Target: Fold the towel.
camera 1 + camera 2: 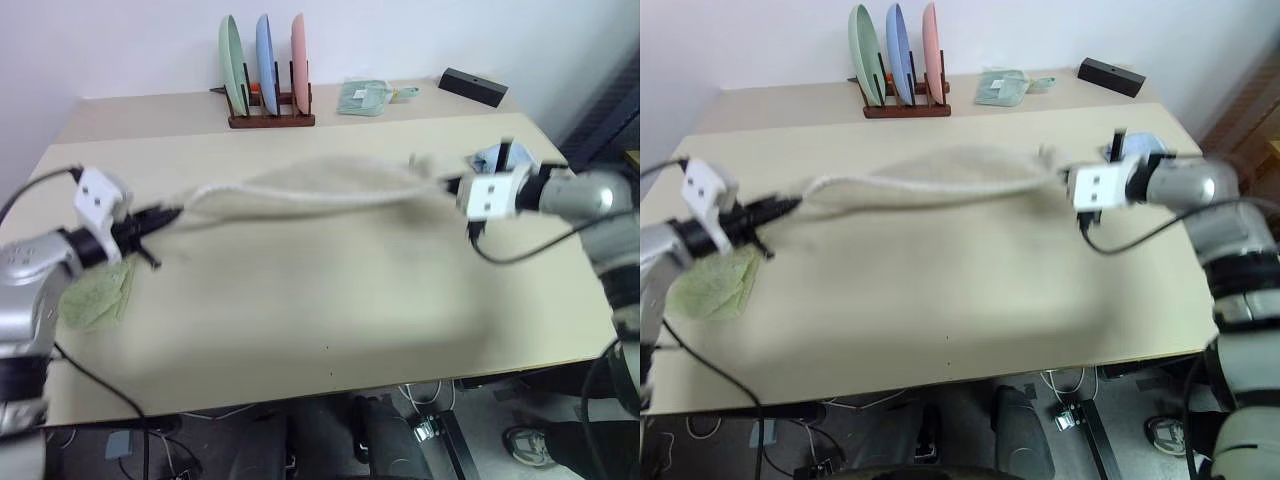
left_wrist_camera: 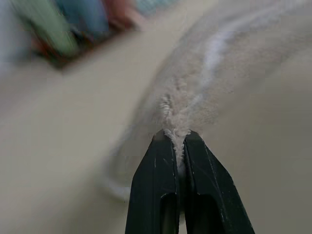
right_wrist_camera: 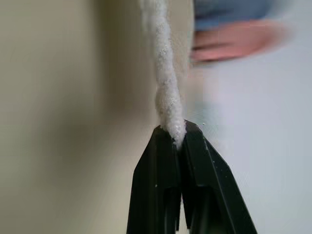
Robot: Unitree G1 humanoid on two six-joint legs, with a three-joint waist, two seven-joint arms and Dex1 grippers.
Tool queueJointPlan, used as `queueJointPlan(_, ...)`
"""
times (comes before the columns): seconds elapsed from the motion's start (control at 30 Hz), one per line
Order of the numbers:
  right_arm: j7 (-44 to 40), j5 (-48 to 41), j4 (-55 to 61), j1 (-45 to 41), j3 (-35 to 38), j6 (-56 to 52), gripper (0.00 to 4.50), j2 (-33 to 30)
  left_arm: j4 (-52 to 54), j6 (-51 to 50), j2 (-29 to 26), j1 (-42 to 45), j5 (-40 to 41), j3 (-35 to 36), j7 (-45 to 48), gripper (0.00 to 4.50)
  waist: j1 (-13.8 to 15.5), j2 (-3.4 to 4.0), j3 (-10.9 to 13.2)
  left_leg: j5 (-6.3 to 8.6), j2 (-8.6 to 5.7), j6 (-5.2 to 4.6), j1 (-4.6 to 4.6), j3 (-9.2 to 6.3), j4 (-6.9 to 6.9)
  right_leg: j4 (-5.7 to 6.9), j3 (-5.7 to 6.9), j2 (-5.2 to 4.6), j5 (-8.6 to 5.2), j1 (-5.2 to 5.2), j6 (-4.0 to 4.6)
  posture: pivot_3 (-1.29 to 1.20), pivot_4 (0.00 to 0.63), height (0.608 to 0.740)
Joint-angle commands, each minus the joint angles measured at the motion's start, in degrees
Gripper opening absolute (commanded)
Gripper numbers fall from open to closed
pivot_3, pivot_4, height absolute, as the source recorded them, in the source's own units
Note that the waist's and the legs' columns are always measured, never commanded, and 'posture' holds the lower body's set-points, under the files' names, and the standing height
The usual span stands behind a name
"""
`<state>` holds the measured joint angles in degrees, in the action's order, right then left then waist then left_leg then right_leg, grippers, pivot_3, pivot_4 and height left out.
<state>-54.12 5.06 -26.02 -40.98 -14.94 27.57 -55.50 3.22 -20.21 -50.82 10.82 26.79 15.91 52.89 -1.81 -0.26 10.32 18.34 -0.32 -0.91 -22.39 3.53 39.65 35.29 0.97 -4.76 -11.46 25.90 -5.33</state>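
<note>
Two corners of the towel (image 1: 320,190) are pinched tight, one in our left gripper (image 2: 178,141), one in our right gripper (image 3: 178,134); it hangs stretched above the table (image 1: 300,330). We should keep both hands level and lower evenly.

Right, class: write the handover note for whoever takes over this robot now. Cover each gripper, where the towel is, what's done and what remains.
Left gripper: shut on one end of the large beige terry-cloth towel.
Right gripper: shut on the towel's other end.
The towel hangs stretched between them above the pale tabletop, sagging slightly in the middle.
Done: both ends gripped and lifted.
Left: no fold visible yet; lay the towel down, fold it, release.
Nearby: a light green cloth lies on the table under the left arm; a wooden rack of coloured plates stands at the far edge.
</note>
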Motion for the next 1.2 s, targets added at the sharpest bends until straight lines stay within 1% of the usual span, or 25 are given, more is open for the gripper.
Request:
queueJointPlan(0.03,-6.1,-5.4,10.4,4.1,4.2,-6.8,0.08,-4.3,7.5,-3.6,-3.0,-5.7,1.6,3.2,2.4,0.00,0.6,0.04,0.0,0.19,0.00,-0.33,0.02,-0.02,0.07,0.01,0.00,0.01,0.00,-0.04,0.02,0.00,0.150,0.740)
queueJointPlan(0.13,-9.9,-8.0,15.7,9.8,5.6,-12.1,0.08,-6.8,11.2,-5.3,-4.6,-11.8,2.2,4.2,5.1,0.00,1.2,0.06,0.0,0.22,0.03,-0.37,0.16,-0.12,0.28,0.06,0.04,0.04,-0.01,-0.27,0.11,0.00,0.150,0.740)
queueJointPlan(0.17,-12.2,-9.3,17.8,12.6,6.1,-14.2,0.08,-8.6,13.6,-7.4,-5.5,-14.7,3.5,5.0,6.5,0.00,1.2,0.04,0.0,0.24,0.03,-0.39,0.29,-0.14,0.29,0.03,0.07,0.03,-0.09,-0.41,0.24,0.00,0.150,0.740)
queueJointPlan(0.3,-20.4,-16.9,26.7,22.6,10.3,-25.2,0.08,-15.4,20.0,-13.8,-8.2,-25.2,7.6,9.7,11.6,0.00,1.3,0.03,0.0,0.32,0.00,-0.49,0.23,-0.32,0.30,-0.09,0.37,-0.26,-0.11,-0.51,0.26,0.00,0.150,0.740)
queueJointPlan(0.4,-23.8,-19.8,30.7,27.3,13.3,-29.6,0.08,-18.7,22.6,-15.7,-8.2,-29.9,9.1,12.6,13.4,0.00,1.2,0.06,0.0,0.32,-0.02,-0.49,0.16,-0.38,0.36,-0.10,0.47,-0.29,-0.11,-0.50,0.28,0.00,0.150,0.740)
queueJointPlan(0.47,-23.9,-19.6,31.5,27.9,14.4,-30.0,0.08,-19.0,24.1,-16.5,-7.9,-32.1,9.5,13.9,13.8,0.00,1.1,0.07,0.0,0.31,-0.01,-0.47,0.24,-0.41,0.36,-0.11,0.51,-0.27,-0.14,-0.57,0.33,0.00,0.150,0.740)
queueJointPlan(0.57,-22.4,-18.2,30.2,22.9,13.7,-29.5,0.08,-15.7,24.4,-17.0,-6.4,-32.0,9.8,14.6,11.6,0.00,1.1,0.05,0.0,0.31,0.00,-0.47,0.34,-0.41,0.36,-0.12,0.53,-0.22,-0.24,-0.64,0.47,0.00,0.150,0.740)
queueJointPlan(0.73,-22.3,-13.8,24.1,12.5,9.2,-27.3,0.08,-9.2,21.0,-18.0,-3.7,-26.6,10.2,13.0,7.4,0.00,1.3,0.05,0.0,0.30,0.00,-0.46,0.30,-0.42,0.36,-0.12,0.54,-0.05,-0.23,-0.62,0.46,0.00,0.150,0.740)
queueJointPlan(0.93,-20.6,-4.8,8.2,-0.4,2.5,-18.9,0.08,0.4,14.5,-14.6,-2.4,-20.9,5.9,7.4,5.3,0.00,1.1,0.04,0.0,0.29,-0.02,-0.45,0.21,-0.41,0.37,-0.12,0.56,-0.05,-0.21,-0.58,0.44,0.00,0.150,0.740)
queueJointPlan(1.1,-20.0,-1.1,-3.5,-6.8,0.0,-13.0,0.08,5.2,10.0,-13.2,-1.4,-15.3,3.5,3.3,4.0,0.00,1.1,0.03,0.0,0.27,-0.03,-0.41,0.21,-0.44,0.37,-0.08,0.58,-0.04,-0.12,-0.59,0.29,0.00,0.150,0.740)
queueJointPlan(1.2,-17.2,1.2,-11.3,-10.3,-0.5,-9.4,0.08,8.2,7.5,-12.3,-0.2,-12.8,2.7,2.2,3.0,0.00,0.9,0.04,0.0,0.15,-0.04,-0.20,0.21,-0.43,0.36,-0.10,0.58,-0.05,-0.10,-0.59,0.25,0.00,0.150,0.740)
